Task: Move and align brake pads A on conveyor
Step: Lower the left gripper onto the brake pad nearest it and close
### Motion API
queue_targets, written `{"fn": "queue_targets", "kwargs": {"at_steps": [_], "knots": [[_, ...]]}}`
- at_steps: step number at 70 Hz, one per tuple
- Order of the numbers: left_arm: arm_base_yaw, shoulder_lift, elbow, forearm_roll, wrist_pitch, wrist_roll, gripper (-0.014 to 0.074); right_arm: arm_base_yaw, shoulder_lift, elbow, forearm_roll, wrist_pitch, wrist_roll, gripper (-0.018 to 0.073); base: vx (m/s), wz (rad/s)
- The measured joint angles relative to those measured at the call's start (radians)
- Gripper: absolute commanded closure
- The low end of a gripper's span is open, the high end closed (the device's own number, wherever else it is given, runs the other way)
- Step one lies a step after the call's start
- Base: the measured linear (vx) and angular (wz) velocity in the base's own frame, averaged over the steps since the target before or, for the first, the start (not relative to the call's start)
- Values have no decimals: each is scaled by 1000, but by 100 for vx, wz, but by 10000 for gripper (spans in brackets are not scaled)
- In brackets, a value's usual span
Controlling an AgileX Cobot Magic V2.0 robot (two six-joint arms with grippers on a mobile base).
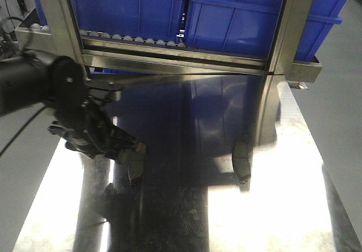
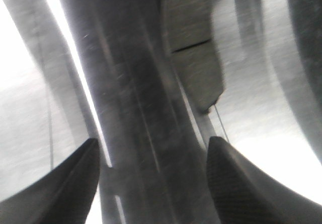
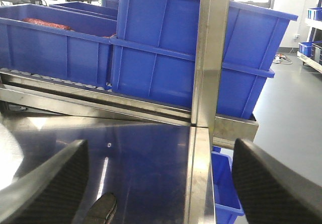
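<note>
Seemingly barely begun: a pad (image 1: 242, 164) lies on the table (image 1: 271, 218), a conveyor in sight; left gripper (image 2: 151, 148) and right gripper (image 3: 161, 148) both spread, empty.

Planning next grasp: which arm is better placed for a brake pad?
Left, probably. The left gripper is open, low over the table, a brake pad just ahead; the right gripper only glimpses one.

On steel table (image 1: 271, 218), brake pads A (image 1: 242, 167)
</note>
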Motion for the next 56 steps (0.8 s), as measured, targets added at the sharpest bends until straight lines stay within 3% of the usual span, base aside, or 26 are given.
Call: {"fn": "queue_targets", "kwargs": {"at_steps": [9,24,56], "knots": [[-46,55,-42,24,-30,-68,141,0,0,0,0,0,0,0,0,0],[-54,139,-99,27,-42,-99,64,0,0,0,0,0,0,0,0,0],[-56,274,-208,30,-31,-150,61,0,0,0,0,0,0,0,0,0]]}}
